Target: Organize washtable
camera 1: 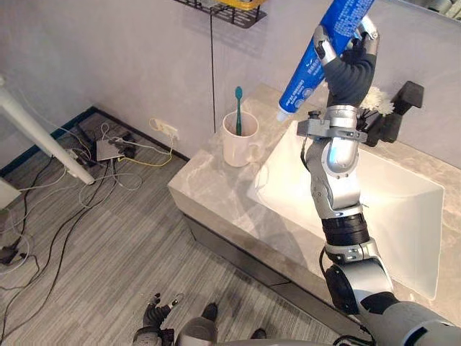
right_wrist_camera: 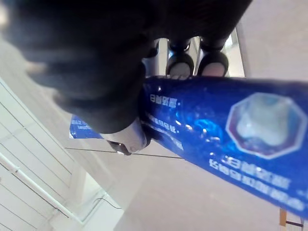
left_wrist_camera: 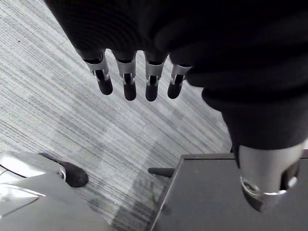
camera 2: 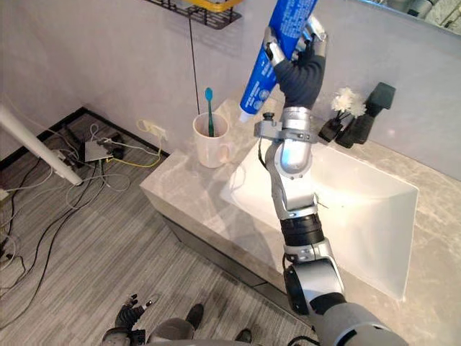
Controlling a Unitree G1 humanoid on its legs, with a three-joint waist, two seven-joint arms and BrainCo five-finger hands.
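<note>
My right hand is raised high above the washtable, shut on a blue toothpaste tube. The tube slants down with its white cap end pointing toward a cream cup. A teal toothbrush stands upright in that cup, on the marble countertop left of the white sink. In the right wrist view the fingers wrap the tube from above. My left hand hangs low by the floor, its fingers straight and holding nothing.
A black faucet and a white fluffy item stand at the back of the sink by the wall. A black wire rack hangs on the wall above the cup. Cables and a power strip lie on the floor left.
</note>
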